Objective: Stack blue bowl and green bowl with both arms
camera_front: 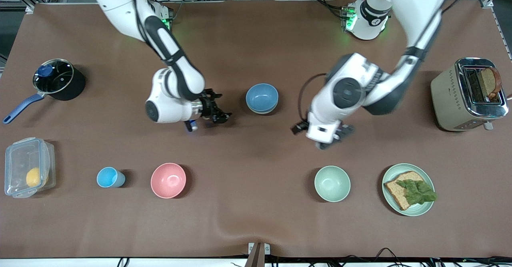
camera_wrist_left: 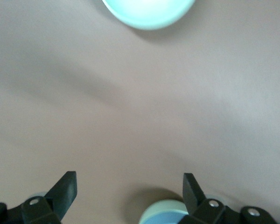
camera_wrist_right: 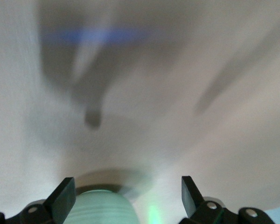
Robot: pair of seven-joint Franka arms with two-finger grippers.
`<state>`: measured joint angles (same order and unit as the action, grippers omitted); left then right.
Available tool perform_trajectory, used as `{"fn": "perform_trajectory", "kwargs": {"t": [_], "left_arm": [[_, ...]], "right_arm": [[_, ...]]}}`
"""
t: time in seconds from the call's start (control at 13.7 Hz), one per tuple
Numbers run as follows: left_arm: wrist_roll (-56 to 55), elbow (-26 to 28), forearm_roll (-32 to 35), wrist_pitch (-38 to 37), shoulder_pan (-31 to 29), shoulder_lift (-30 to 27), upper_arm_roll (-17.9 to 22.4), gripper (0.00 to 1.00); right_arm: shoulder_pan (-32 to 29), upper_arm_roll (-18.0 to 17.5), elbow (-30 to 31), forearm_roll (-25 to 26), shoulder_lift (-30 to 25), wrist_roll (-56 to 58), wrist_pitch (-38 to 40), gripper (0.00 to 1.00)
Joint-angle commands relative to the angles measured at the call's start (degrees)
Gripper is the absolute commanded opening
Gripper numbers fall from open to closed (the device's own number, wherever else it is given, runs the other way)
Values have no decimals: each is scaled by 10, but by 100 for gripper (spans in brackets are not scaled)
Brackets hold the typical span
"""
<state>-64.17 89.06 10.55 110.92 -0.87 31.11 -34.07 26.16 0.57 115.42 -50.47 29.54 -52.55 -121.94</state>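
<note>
The blue bowl (camera_front: 262,97) sits nested in the green bowl (camera_front: 263,111), whose sage rim shows under it, mid-table. My right gripper (camera_front: 222,117) is open and empty, low beside the stack toward the right arm's end. My left gripper (camera_front: 329,141) is open and empty over bare table between the stack and the mint-green bowl (camera_front: 332,183). The left wrist view shows the blue bowl (camera_wrist_left: 173,219) in the green bowl (camera_wrist_left: 159,208) by the open gripper (camera_wrist_left: 130,187). In the right wrist view a blurred green rounded shape (camera_wrist_right: 95,210) lies between the open gripper's (camera_wrist_right: 128,189) fingers.
Nearest the front camera stand a lidded plastic box (camera_front: 27,167), a light-blue cup (camera_front: 109,177), a pink bowl (camera_front: 168,180) and a green plate with bread (camera_front: 409,189). A toaster (camera_front: 468,95) stands at the left arm's end, a black pot (camera_front: 56,79) at the right arm's end.
</note>
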Motion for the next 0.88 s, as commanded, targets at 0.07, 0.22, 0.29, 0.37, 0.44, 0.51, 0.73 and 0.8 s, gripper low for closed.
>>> {"fn": "perform_trajectory", "kwargs": {"t": [0.07,0.22,0.29,0.37,0.44,0.51,0.73,0.8], "left_arm": [[120,-55,17,-77,-72,-12,-2,100],[185,-57,26,-84,-128,-30,-4,100],[208,-57,26,-84,-141,-42,-3,100],[231,-57,28,-84,-149,-50,-2,100],[259,-57,29,-84,-157,-60,-2,100],[298,-57,29,-84,-164,-67,-5,100],[341,-57,34,-84,-170,-89,-2,100],[354,-57,33,-84,-185,-90,-3,100]], "right_arm": [[-28,12,22,58,-40,10,58,100],[-53,12,22,84,-46,28,91,100],[-70,11,22,92,-48,50,103,100],[-88,12,19,94,-48,80,124,100],[-112,13,17,95,-48,116,149,100],[-138,14,16,112,-50,161,174,100],[-227,-2,-16,164,-52,239,257,100],[-241,-13,-33,183,-52,241,278,100]]}}
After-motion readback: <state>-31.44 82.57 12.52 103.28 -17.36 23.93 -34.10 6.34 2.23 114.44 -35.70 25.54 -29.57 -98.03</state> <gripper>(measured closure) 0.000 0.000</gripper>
